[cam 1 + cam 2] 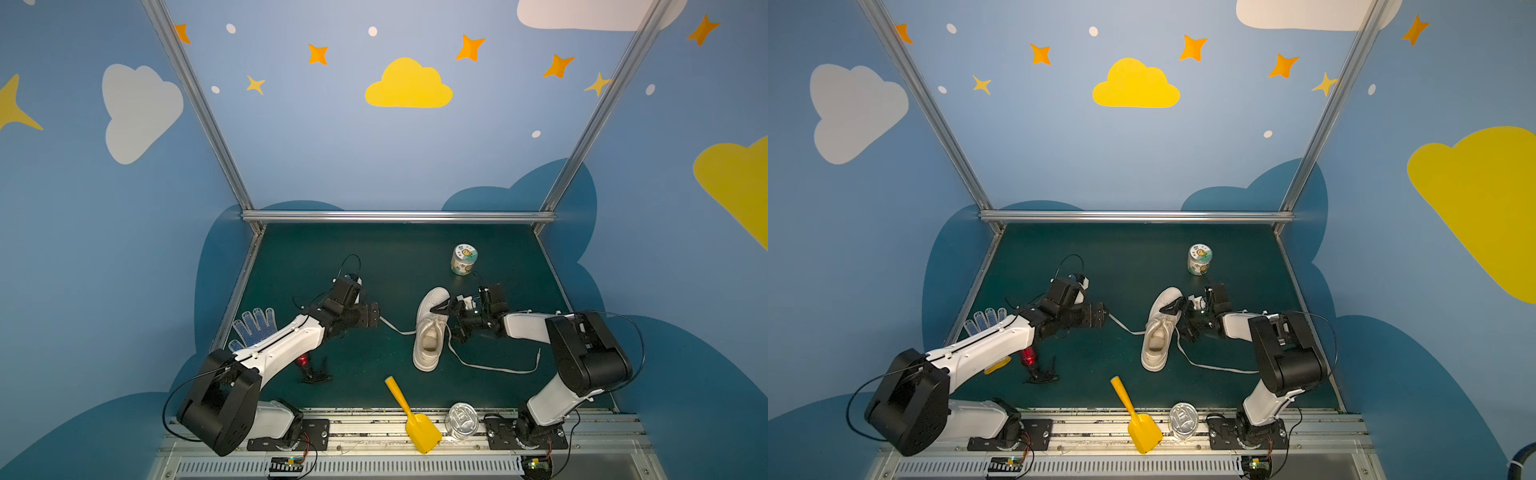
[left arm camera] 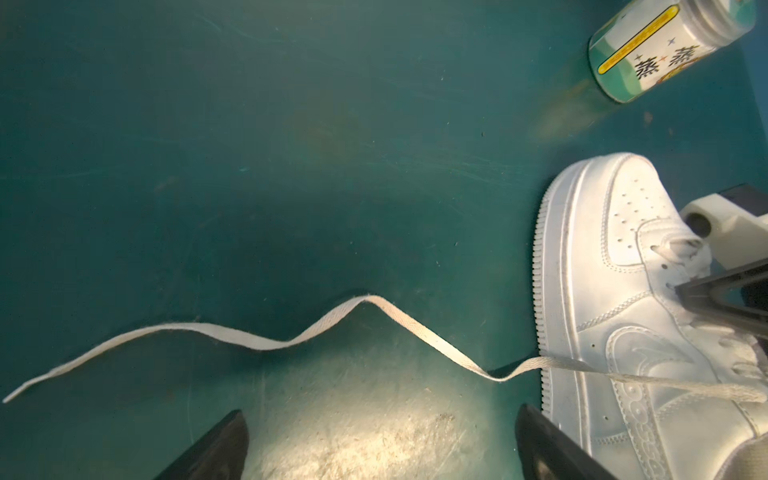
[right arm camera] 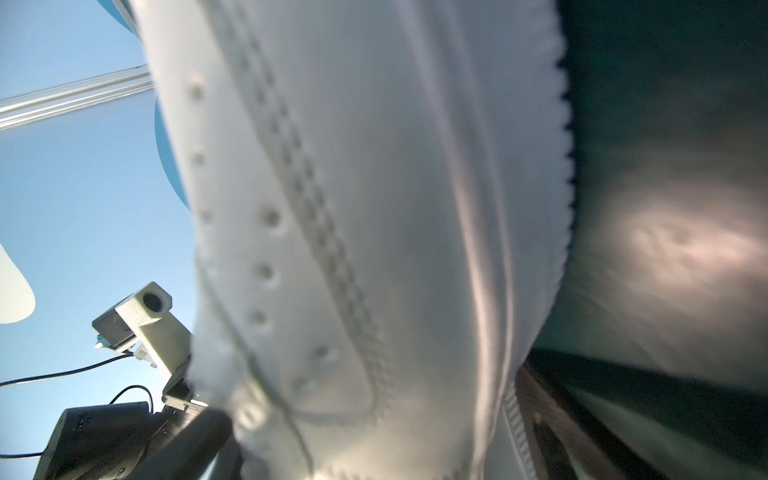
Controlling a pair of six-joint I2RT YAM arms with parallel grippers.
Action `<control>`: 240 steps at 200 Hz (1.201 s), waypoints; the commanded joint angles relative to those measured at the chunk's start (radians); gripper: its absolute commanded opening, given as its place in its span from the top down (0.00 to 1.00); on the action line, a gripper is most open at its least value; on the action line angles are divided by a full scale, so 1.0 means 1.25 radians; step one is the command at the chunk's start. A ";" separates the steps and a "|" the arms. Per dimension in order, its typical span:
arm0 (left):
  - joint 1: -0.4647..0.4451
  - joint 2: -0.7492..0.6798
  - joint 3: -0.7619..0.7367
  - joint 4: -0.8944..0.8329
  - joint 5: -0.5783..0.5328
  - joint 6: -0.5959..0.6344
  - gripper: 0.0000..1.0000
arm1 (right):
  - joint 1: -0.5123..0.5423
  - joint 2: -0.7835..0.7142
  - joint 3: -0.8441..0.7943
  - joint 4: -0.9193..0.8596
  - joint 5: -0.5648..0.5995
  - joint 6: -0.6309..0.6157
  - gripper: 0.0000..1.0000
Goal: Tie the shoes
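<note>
both jaws stand spread wide, clenched on nothing. the left gripper (image 1: 377, 321) sits low over the green mat (image 1: 374, 257), and the left lace (image 2: 374, 303) lies ahead of its fingertips (image 2: 226, 436), not between them — if it closes from here, i judge it would pinch only air or mat. the flat lace could also slip under a finger. the right gripper (image 1: 446, 324) straddles the right side of the shoe (image 1: 430, 332), which lies in the middle of the mat, toe to the far wall, both laces loose. one of its fingers (image 2: 692, 297) is over the eyelets; whether it touches i cannot tell. a push there could turn the shoe and drag the right lace (image 1: 490, 366). the jar (image 1: 464, 259) is near behind that wrist — a wide swing may knock it.
</note>
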 commanded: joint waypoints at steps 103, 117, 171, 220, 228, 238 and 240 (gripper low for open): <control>0.002 -0.045 -0.018 -0.046 -0.012 -0.002 0.01 | -0.015 -0.158 0.087 -0.259 0.068 -0.109 0.08; 0.003 -0.041 -0.017 -0.043 -0.004 -0.008 0.01 | -0.035 -0.198 0.076 -0.307 0.063 -0.126 0.08; 0.013 -0.010 0.001 -0.084 -0.018 -0.046 0.01 | -0.132 -0.377 0.049 -0.642 0.213 -0.132 0.08; 0.028 0.016 0.021 -0.094 -0.021 -0.065 0.01 | -0.171 -0.517 0.071 -0.975 0.499 0.001 0.14; 0.029 0.021 0.022 -0.091 -0.019 -0.068 0.01 | -0.172 -0.536 0.072 -0.994 0.532 0.024 0.16; 0.031 0.027 0.020 -0.087 -0.017 -0.072 0.01 | -0.172 -0.564 0.065 -1.009 0.573 0.053 0.20; 0.031 0.028 0.018 -0.087 -0.016 -0.071 0.01 | -0.172 -0.570 0.063 -1.008 0.579 0.058 0.21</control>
